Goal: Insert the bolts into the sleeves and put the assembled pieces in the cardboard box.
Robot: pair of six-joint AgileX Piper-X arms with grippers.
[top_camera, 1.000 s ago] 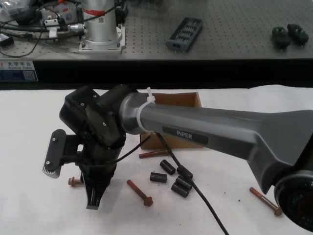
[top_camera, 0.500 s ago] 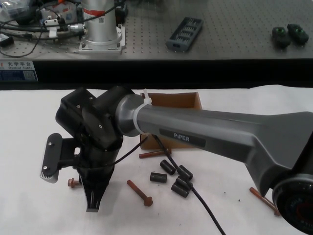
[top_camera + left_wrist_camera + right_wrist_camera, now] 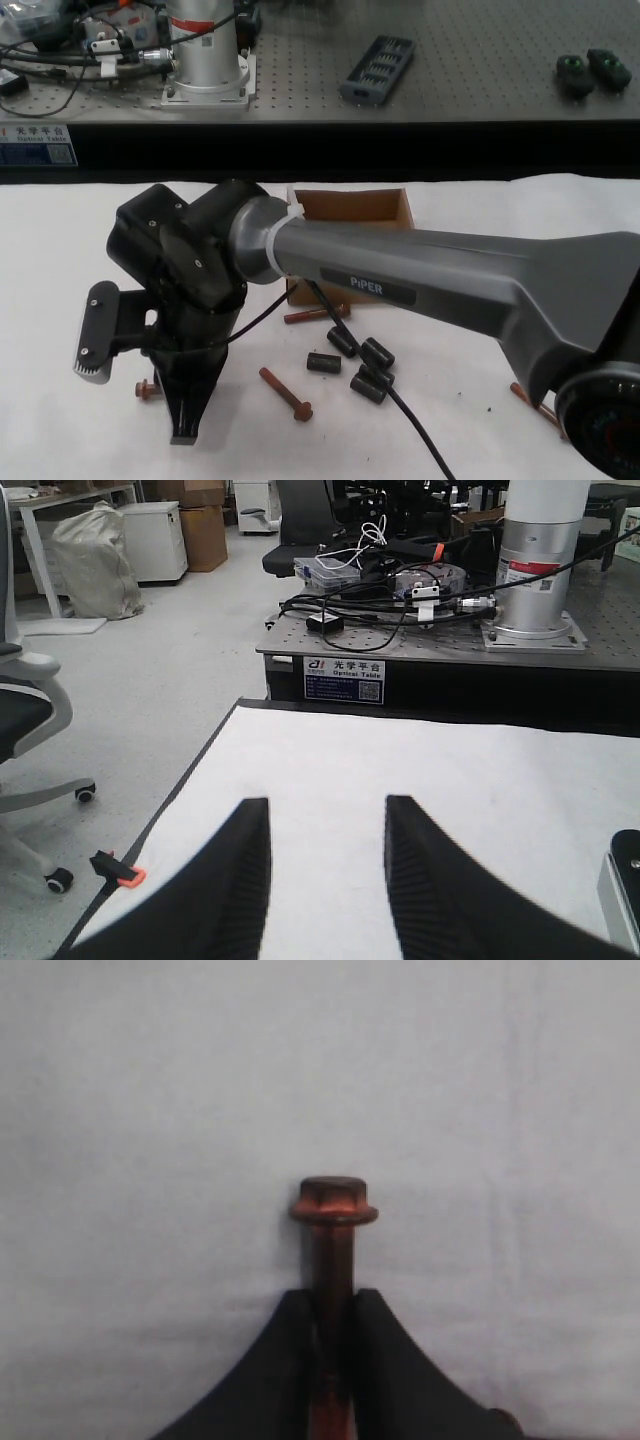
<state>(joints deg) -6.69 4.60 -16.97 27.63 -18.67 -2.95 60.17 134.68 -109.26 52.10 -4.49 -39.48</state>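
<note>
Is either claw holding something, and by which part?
The right gripper is shut on a bolt, pinching its shaft, with the head sticking out past the fingertips. The left gripper is open and holds nothing.

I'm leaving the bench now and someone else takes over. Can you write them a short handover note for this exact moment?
Right gripper: shut on a bolt, whose head sticks out past the fingertips, over the white cloth.
Left gripper: open, holding nothing, over the cloth.
Sleeves: loose in a cluster in front of the cardboard box, none with a bolt in it. Loose bolts lie near them.
Done: one bolt gripped.
Left: insert it into a sleeve, assemble the others, box every piece. The arm hides part of the box's inside.
</note>
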